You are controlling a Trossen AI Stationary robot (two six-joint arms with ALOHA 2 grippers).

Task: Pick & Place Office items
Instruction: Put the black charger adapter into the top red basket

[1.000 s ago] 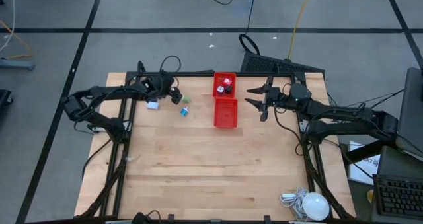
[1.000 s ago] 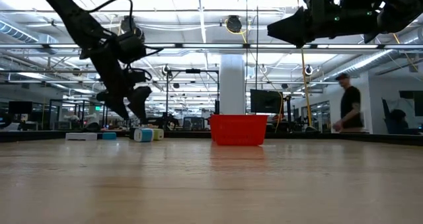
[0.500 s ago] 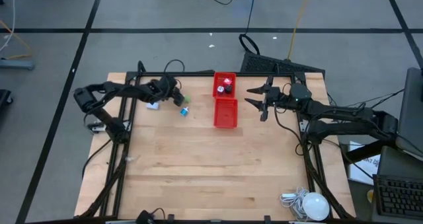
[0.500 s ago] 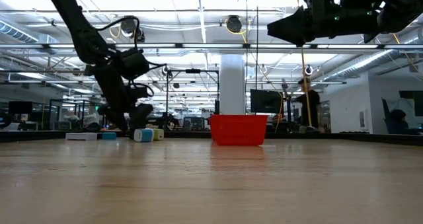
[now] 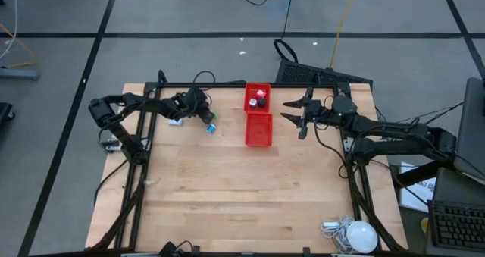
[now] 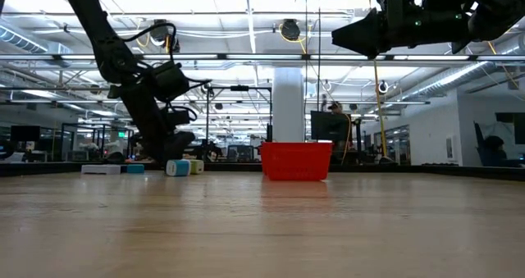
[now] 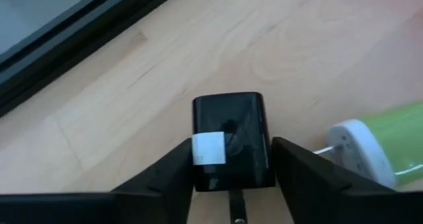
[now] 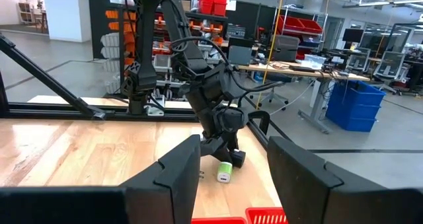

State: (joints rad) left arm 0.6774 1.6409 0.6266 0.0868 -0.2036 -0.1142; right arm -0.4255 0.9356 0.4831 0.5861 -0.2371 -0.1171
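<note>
My left gripper (image 5: 204, 115) is down at the table's far left part, shut on a small black block with a white label (image 7: 230, 135). Just beside it lies a green and white piece (image 7: 373, 143) on its side. A blue piece (image 5: 211, 127) and a light blue one (image 5: 176, 121) lie on the wood close by. The red tray (image 5: 258, 128) holds red, black and white pieces (image 5: 260, 98) in its far compartment. To the tray's right, my right gripper (image 5: 286, 111) hangs open and empty well above the table. My left gripper pinches the black block between its two fingers, one finger (image 7: 173, 171) on each of two opposite side faces (image 7: 198, 174). The fingers slant down from the table's left side. The block lies flat on the wood, its labelled face up.
A white round lamp with a cord (image 5: 360, 235) sits at the near right corner. Black frame rails run along the table's far edge (image 5: 220, 84) and both sides. The wide middle and near part of the table (image 5: 242, 196) is bare wood.
My left gripper has gone down to the table and a little toward the red tray, arriving at the small pieces. My right gripper has kept still.
</note>
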